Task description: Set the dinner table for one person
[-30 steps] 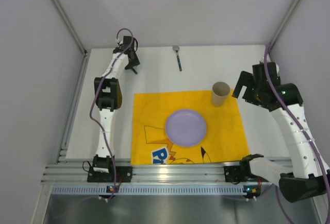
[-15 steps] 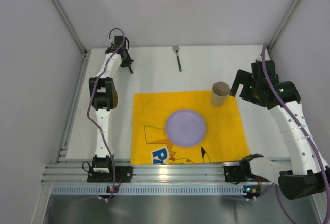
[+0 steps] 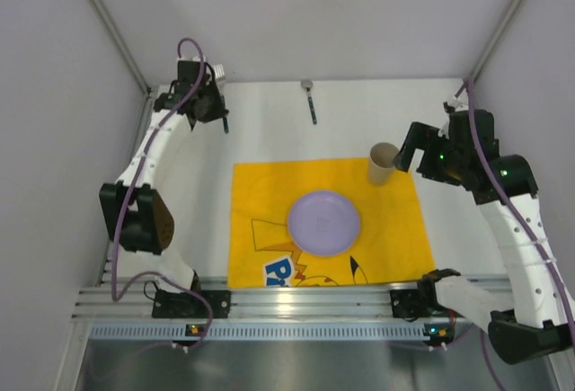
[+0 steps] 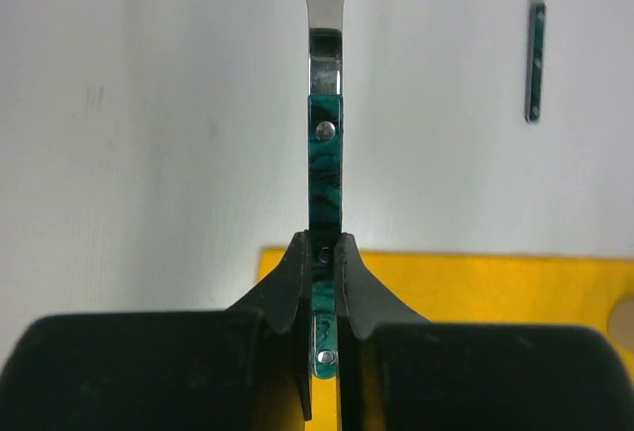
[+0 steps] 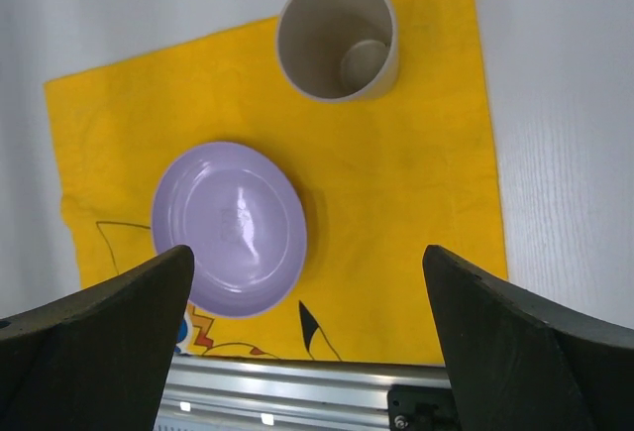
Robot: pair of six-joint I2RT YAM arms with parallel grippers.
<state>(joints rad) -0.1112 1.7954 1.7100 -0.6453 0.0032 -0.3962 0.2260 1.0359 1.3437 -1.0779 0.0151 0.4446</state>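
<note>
A: Left gripper (image 4: 325, 253)?
B: Pinched shut on a green handle (image 4: 325, 144). Gripped near the tail end, with the shiny metal part sticking out in front. Fork or spoon? Cannot tell, cut off at the top of the wrist view.
A: Why pinched there?
B: Probably to leave the long part free, easy to lay down flat later.
A: Where now?
B: Over the big white table (image 3: 377, 112), at its far left, just past the far left corner of the yellow mat (image 3: 269, 193). Lifted or touching? Lifted.
A: And near it?
B: A second green handle (image 3: 313, 108), lying flat by the far edge of the table, well apart from the first. Not picked up yet.
A: Further out?
B: Purple plate (image 3: 323, 222) in the middle of the mat, ready for food. Cup (image 3: 384, 164) standing on the far right corner of the mat, mouth up.
A: Right gripper (image 3: 411, 150)?
B: Spread wide, holding nothing. Hanging just beside the cup, looking down on cup and plate. Maybe waiting for a turn.
A: Much left to do?
B: Seems so. Not yet beside the plate: either green handle.
</note>
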